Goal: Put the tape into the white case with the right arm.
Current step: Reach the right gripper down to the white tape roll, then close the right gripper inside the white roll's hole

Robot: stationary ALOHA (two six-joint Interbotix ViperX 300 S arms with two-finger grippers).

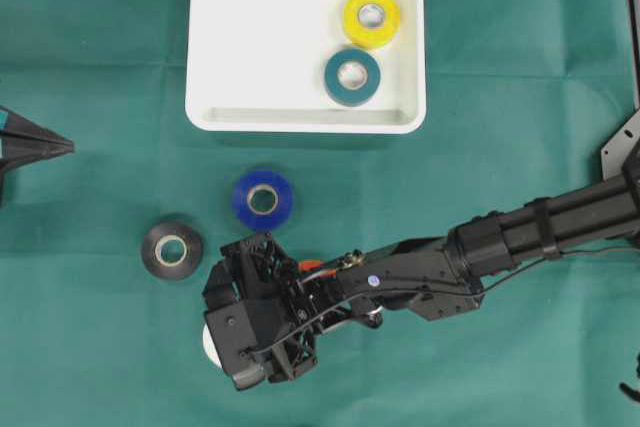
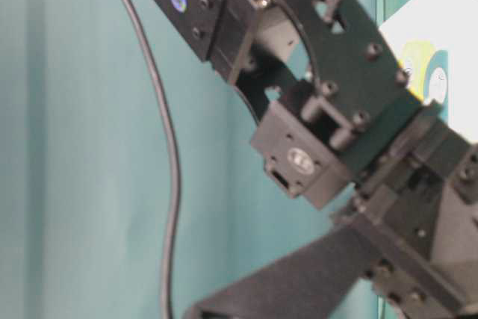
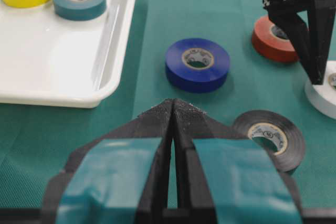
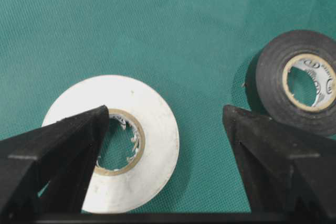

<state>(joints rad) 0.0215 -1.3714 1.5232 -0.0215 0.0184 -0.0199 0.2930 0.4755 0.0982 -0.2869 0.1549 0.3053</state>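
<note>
Right wrist view: right gripper, fingers spread wide, nothing clamped; one finger over the core of the white tape, the other on the far side of the roll's rim, beside the black tape. Contact with the roll: uncertain from this angle. Blue tape on the green cloth between gripper and case. Red tape near the gripper. Case holds yellow tape and teal tape, just beside each other. Left gripper: fingers pressed together, empty, well apart.
</note>
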